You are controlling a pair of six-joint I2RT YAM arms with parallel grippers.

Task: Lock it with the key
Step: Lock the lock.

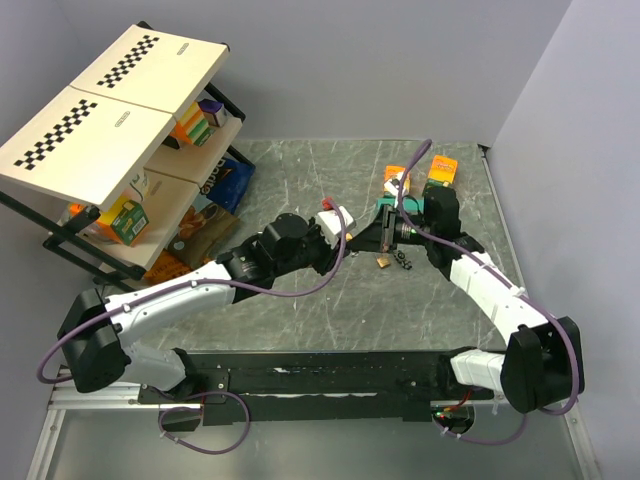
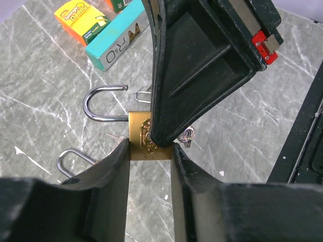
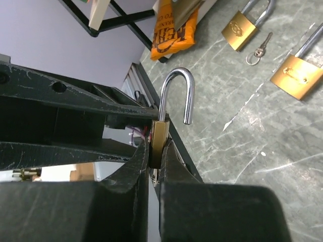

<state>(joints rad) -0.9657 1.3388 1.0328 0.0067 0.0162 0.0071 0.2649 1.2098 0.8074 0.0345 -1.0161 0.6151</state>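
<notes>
A brass padlock (image 2: 137, 126) with its steel shackle (image 2: 103, 103) swung open hangs above the table, and my left gripper (image 2: 150, 148) is opening around its body. My right gripper (image 3: 156, 151) comes in from the opposite side. Its fingers are shut at the padlock's (image 3: 160, 138) bottom end, pinching the key (image 3: 155, 174), of which only a sliver shows below the brass. The key's ring (image 2: 187, 135) pokes out beside the right fingertip. In the top view both grippers meet at mid-table, left gripper (image 1: 352, 232) and right gripper (image 1: 384, 232).
Two more brass padlocks (image 3: 241, 30) (image 3: 297, 75) and a loose key on a ring (image 3: 257, 49) lie on the marble table. Orange boxes (image 1: 442, 168) and a teal box (image 2: 118, 40) sit behind. A slanted shelf rack (image 1: 110, 120) with snack packets stands at far left.
</notes>
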